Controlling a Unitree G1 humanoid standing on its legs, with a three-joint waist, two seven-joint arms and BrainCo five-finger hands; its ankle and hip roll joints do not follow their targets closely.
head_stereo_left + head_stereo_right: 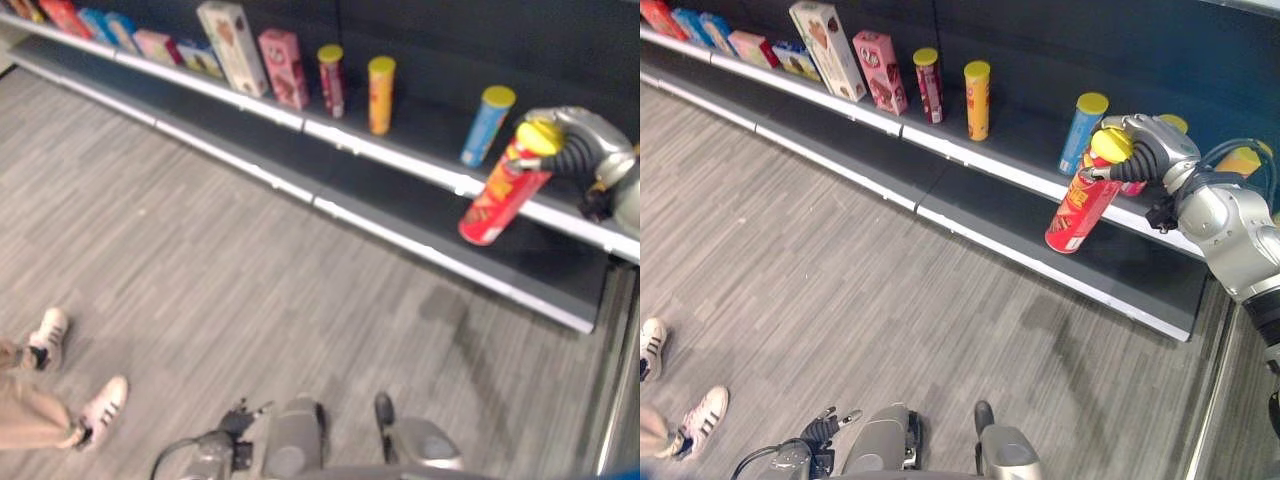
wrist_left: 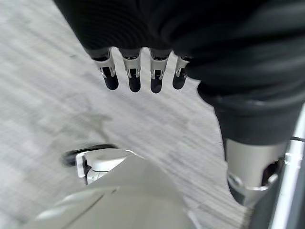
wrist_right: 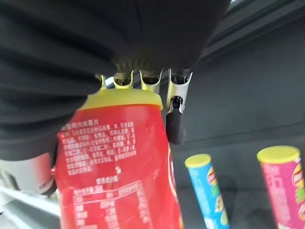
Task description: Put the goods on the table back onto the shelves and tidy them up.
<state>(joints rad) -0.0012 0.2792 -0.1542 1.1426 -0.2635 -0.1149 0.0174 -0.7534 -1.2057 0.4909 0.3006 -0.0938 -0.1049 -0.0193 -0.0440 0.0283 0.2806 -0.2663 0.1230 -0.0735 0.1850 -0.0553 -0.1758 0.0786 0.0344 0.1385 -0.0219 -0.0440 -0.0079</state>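
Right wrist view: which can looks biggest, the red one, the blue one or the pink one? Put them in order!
1. Red can, held by the right hand, but it is nearest the camera, so its true size is unsure.
2. Pink can.
3. Blue can.

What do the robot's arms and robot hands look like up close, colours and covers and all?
Both arms are smooth silver-grey shells with rounded joints. The right robot hand has a dark ribbed cover over its palm and thumb base, and silver fingers ending in dark tips. The left robot hand has the same black ribbed cover, a row of silver dark-tipped fingers, and a thicker silver thumb set apart.
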